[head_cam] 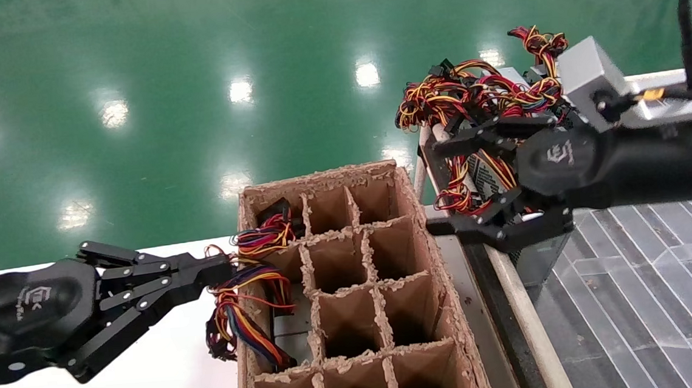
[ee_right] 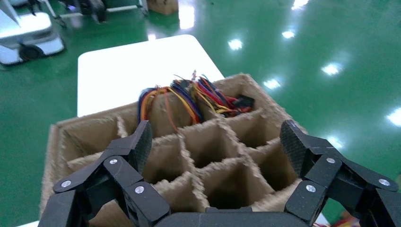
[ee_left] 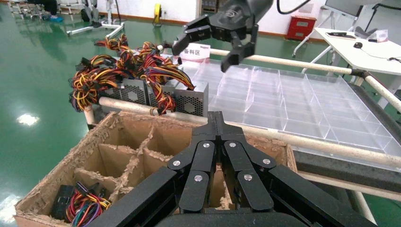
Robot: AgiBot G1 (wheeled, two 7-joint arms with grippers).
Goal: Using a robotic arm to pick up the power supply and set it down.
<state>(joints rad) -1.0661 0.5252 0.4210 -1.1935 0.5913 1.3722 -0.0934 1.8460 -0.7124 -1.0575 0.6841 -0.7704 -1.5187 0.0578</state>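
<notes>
The power supply [head_cam: 292,333] sits in a left-hand cell of the cardboard box. Only a strip of its grey metal shows. Its red, yellow, orange and blue wires [head_cam: 241,308] spill over the box's left wall; they also show in the wrist views [ee_right: 189,97] [ee_left: 82,208]. My left gripper [head_cam: 224,268] is shut with nothing between its fingers, tips right at those wires; the left wrist view [ee_left: 217,119] shows it over the box. The robotic arm's right gripper [head_cam: 440,187] hangs open and empty at the box's right, beside the rack [ee_right: 217,142] [ee_left: 215,40].
The cardboard box [head_cam: 352,279] has several divider cells. A rack on the right holds grey boxes with red, yellow and black wire bundles [head_cam: 479,93] [ee_left: 142,71]. Clear plastic trays [head_cam: 644,270] lie beyond it. A white table [head_cam: 152,378] is under my left arm.
</notes>
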